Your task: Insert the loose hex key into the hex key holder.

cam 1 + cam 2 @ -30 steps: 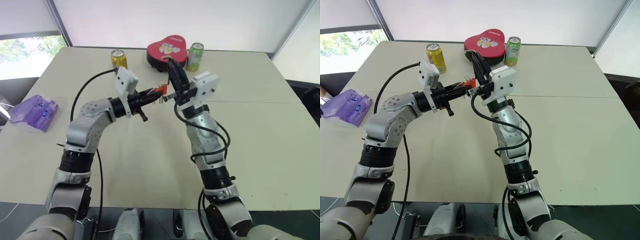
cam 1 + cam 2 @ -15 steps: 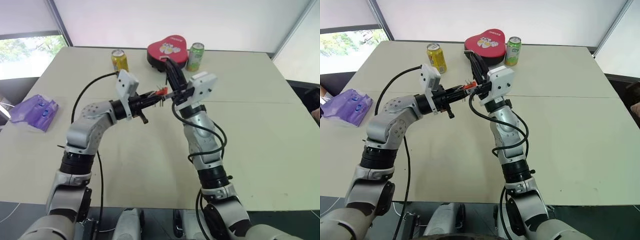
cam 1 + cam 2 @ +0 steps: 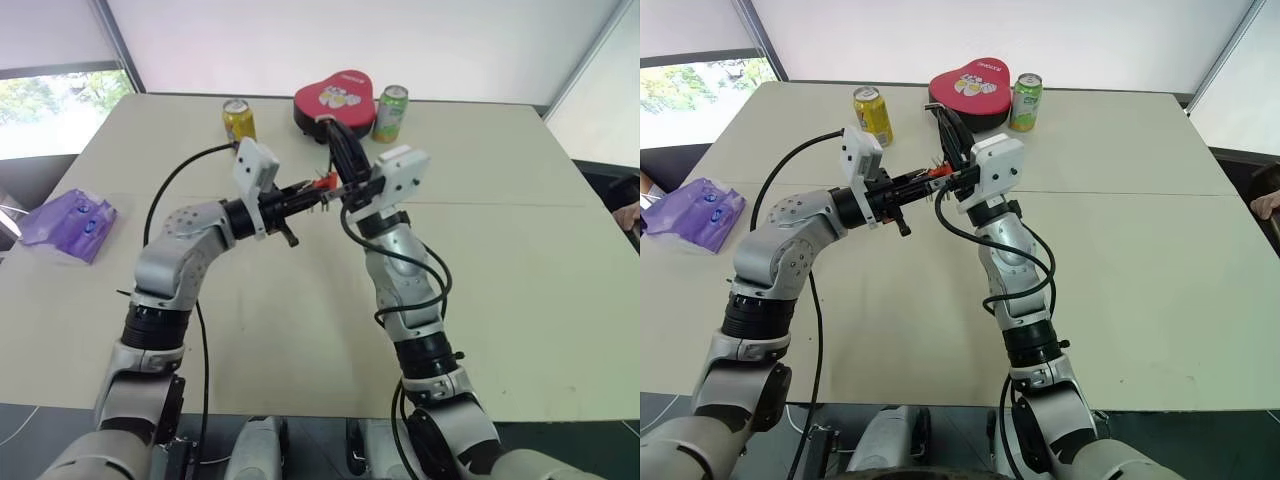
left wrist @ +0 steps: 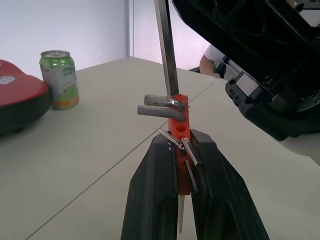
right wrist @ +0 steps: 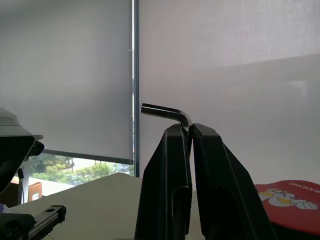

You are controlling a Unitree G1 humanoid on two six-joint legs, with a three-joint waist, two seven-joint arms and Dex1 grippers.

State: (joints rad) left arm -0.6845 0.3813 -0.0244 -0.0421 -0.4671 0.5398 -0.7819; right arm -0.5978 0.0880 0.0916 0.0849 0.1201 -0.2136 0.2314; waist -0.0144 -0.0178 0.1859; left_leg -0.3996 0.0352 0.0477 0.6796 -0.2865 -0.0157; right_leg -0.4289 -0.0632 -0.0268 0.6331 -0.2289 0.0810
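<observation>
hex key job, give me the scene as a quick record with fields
left gripper: shut on the hex key holder, held above the table
right gripper: shut on the loose hex key
key vs holder: long leg meets the holder's top end; depth in the hole unclear
holder contents: other metal keys already slotted in
back of table: yellow can, heart-shaped tin, green can
left edge: purple bag

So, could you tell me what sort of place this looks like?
Probably an office or lab test room: one large plain beige table, roller blinds over big windows, and props such as drink cans on it.
</observation>
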